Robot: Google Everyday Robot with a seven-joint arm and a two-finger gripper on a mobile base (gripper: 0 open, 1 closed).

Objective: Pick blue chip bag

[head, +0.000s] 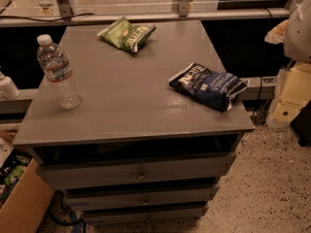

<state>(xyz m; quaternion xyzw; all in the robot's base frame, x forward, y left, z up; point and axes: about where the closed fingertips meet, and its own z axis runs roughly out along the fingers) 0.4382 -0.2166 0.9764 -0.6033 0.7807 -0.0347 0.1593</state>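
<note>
So the hand is only partly in sight from where I'm standing, which means I can't tell if it's open or closed. It's to the right of the blue chip bag, but I can't tell how high it is relative to the worktop. The hand is the pale rounded shape (298, 25) cut off at the top right edge, with its yellowish fingers (291, 98) under it. On the left a small white bottle (7, 86) is half chopped off by the edge, and a cardboard box (24, 205) in the bottom corner is only partly visible, its contents mostly a dark jumble. The blue chip bag (208, 86) lies flat on the right side of the grey worktop (131, 106), close to the right edge and not far from the front corner, white-edged end pointing toward the middle. It's well apart from the water bottle (58, 72), which stands upright on the left, and from the green chip bag (127, 33) at the far edge. Under the worktop are drawers (141, 171), with the gap above them too dark to see into.
</note>
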